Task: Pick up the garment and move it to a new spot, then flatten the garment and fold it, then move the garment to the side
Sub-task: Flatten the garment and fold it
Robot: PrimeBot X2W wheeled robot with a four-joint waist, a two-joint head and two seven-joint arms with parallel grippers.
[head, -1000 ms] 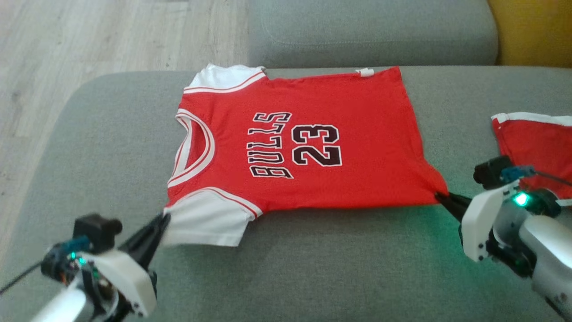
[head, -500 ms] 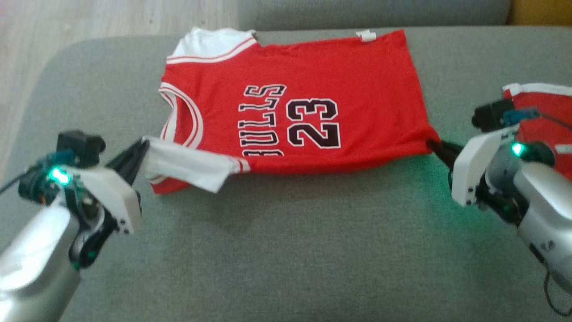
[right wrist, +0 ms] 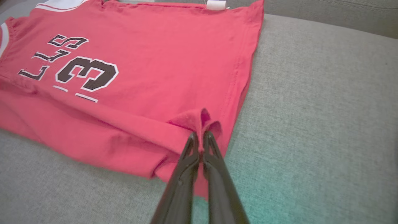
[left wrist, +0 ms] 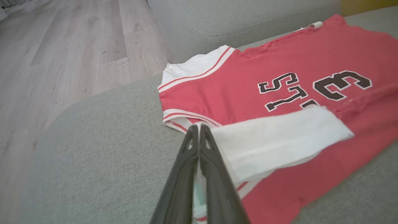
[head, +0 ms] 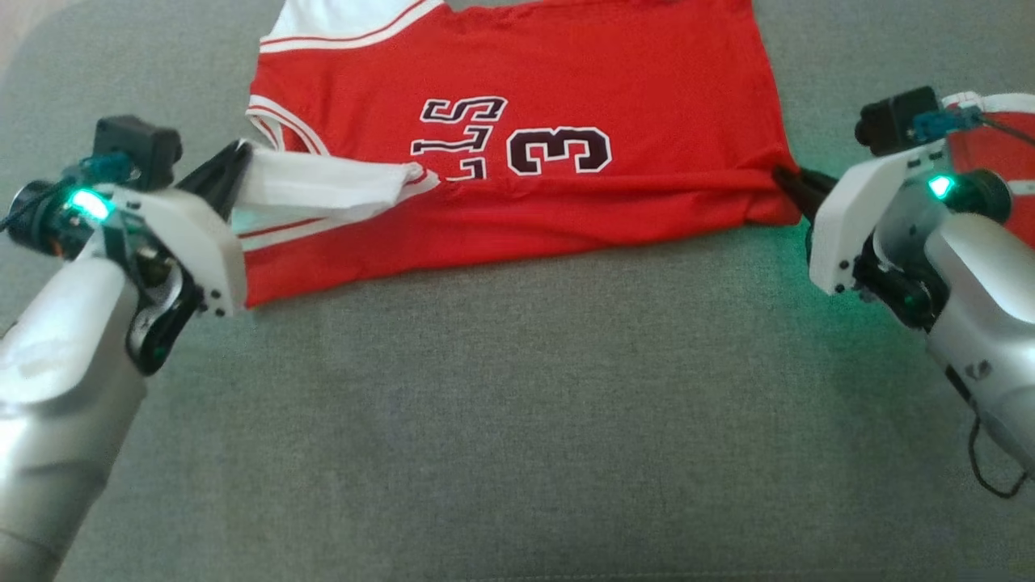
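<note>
At the left, the left end effector (head: 237, 155) is clamping shut on the white sleeve (head: 323, 182) of the jersey (head: 647, 97) and is holding it above the red front. The jersey is lying on the grey sofa (head: 517, 404), on the far part of the seat. Its near long edge is lifted and is turning over toward the back, so it is covering part of the print. At the right, the right end effector (head: 783, 174) is closed on the near hem corner, where the cloth is bunching into a small pucker. Just beside that arm a second garment (head: 990, 137) is lying.

I think the sleeve is the weak place. Only this thin flap is being held, so the red body under it may be sagging behind or slipping out, and the fold would then come crooked. If the two arms are not travelling evenly, the crease may be running slanted. The pucker at the hem may be leaving a wrinkle. The right arm may also be catching the second garment.

The jersey is pointing with its neck to the left and its hem to the right. Its long axis is running left to right across the seat.
</note>
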